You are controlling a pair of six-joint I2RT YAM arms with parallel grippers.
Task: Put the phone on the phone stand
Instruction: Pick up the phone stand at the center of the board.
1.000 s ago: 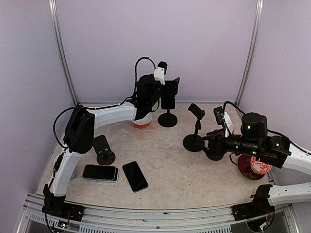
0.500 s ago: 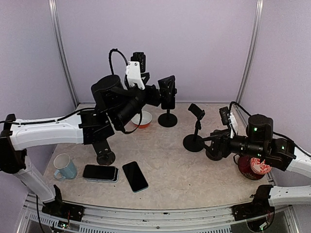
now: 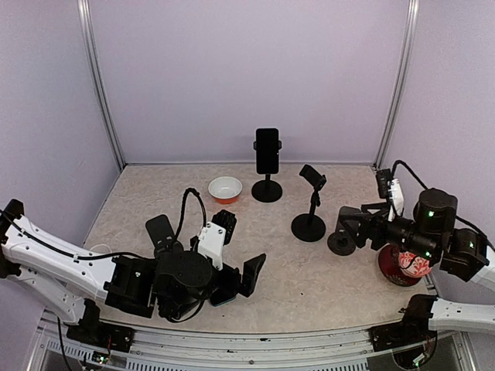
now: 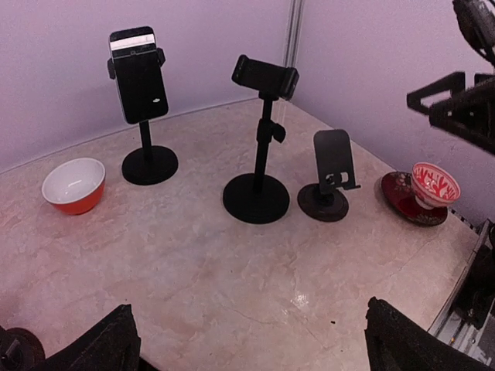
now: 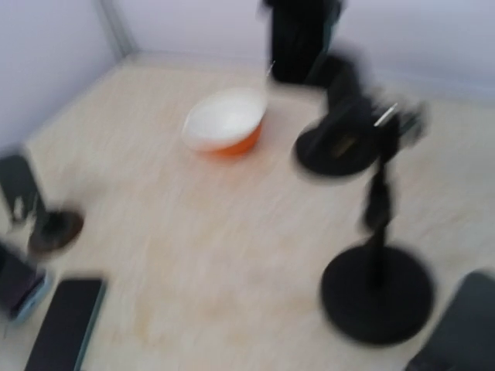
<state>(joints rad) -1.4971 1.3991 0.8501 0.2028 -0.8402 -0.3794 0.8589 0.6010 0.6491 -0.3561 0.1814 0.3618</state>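
A black phone (image 3: 267,151) stands upright in the clamp of the back phone stand (image 3: 267,189), with no gripper touching it. In the left wrist view the same phone (image 4: 138,73) is at the upper left. My left gripper (image 3: 241,249) is held well above the table near its front, open and empty, its fingertips (image 4: 112,344) spread wide in the wrist view. My right gripper (image 3: 357,224) is open beside the small flat stand (image 3: 340,241). Two more phones (image 5: 66,325) lie on the table; my left arm hides them in the top view.
An empty clamp stand (image 3: 309,224) stands at centre right. An orange bowl (image 3: 225,188) sits at the back and a red bowl on a saucer (image 3: 410,267) at the right. Another small stand (image 3: 160,230) is at the left. The right wrist view is blurred.
My left arm has drawn back from the phone on the back stand to the near front of the table. The phone stays in the stand. My right gripper has shifted slightly rightward.
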